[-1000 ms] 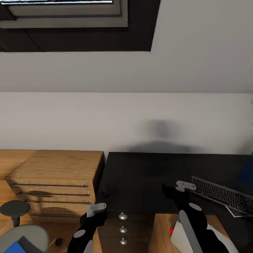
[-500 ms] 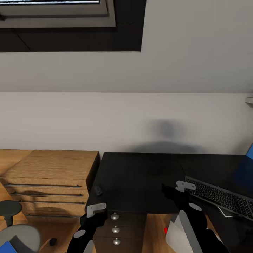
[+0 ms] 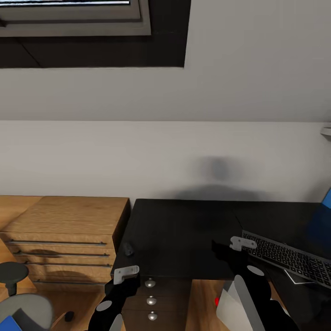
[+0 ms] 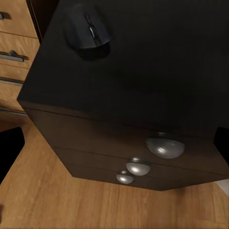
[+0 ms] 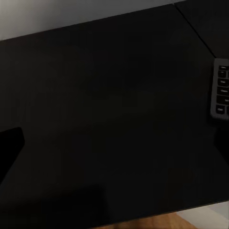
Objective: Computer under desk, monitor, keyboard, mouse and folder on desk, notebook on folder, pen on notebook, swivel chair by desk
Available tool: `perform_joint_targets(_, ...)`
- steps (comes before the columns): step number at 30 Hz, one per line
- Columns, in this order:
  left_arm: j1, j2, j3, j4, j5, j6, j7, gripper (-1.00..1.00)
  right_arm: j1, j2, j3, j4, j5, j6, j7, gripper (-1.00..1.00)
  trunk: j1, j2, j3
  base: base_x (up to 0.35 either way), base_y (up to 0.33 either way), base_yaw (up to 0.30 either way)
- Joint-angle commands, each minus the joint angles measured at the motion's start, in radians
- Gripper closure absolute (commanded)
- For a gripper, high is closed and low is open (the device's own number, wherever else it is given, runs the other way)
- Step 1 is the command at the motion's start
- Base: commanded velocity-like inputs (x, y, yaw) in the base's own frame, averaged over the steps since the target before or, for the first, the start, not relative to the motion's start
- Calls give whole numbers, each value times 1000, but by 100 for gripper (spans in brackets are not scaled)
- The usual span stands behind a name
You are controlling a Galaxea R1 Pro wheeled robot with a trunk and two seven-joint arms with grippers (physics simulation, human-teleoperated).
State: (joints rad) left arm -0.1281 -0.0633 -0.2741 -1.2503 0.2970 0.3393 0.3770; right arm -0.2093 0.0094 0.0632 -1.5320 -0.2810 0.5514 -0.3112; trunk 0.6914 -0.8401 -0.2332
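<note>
- At near edge of head view, left gripper [image 3: 125, 274] and right gripper [image 3: 242, 242] are hanging over the front of the desk [image 3: 184, 230]; neither is carrying anything. Can't tell how wide either claw is standing: fingers are barely showing in the wrist views.
- Low left, chair [image 3: 23, 308] is sitting on the floor with a sliver of blue folder [image 3: 5, 324] on its seat, well apart from the desk.
- Mouse [image 3: 128, 249] is resting on the desk's left front corner, close to the edge, above the knobbed drawers [image 3: 151, 301].
- Keyboard [image 3: 289, 257] is lying angled on the right side, well apart from the mouse.
- Wooden drawer unit [image 3: 64, 230] is standing just left of the desk.
- Risk, as judged: mouse is sitting so near the corner that a glancing approach by the left gripper could be knocking it off onto the floor.
</note>
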Motion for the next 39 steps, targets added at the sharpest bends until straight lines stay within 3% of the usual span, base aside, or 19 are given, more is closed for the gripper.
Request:
perform_joint_targets(1,-1,0,-2,-1,10,3,8,-100,-1,0,1,-2,-10,3,-10,-100,0,-1,-1,0,0,0)
perform_joint_targets(9,-1,0,-19,-2,9,3,8,-100,-1,9,0,-1,-10,1,-8,-100,0,-1,0,0,0,-59)
perform_joint_targets(15,-1,0,-54,-1,8,2,10,-100,-1,15,0,1,-10,1,-6,-100,0,-1,4,4,0,-233)
perform_joint_targets(28,-1,1,-59,-2,10,1,10,-100,-1,17,2,1,-10,-5,-7,-100,0,-1,4,136,0,-121)
perform_joint_targets(29,-1,1,-60,-11,10,2,8,-100,-1,32,2,10,-10,-8,-7,-100,0,-1,3,12,0,-5)
perform_joint_targets(34,-1,0,-64,-85,11,5,7,-100,-2,53,4,36,-7,-82,-4,-100,0,-1,3,5,0,-2)
perform_joint_targets(36,-1,-3,-68,-114,11,8,7,-100,-2,54,9,38,-7,-113,-3,-100,0,-1,3,1,0,0)
perform_joint_targets(38,-1,-20,-69,-147,11,15,7,-100,-2,55,17,44,-6,-135,-3,-100,0,-1,3,0,0,0)
perform_joint_targets(39,-1,-42,-69,-169,9,26,8,-100,-3,56,21,50,-5,-143,-4,-100,0,-1,3,0,0,0)
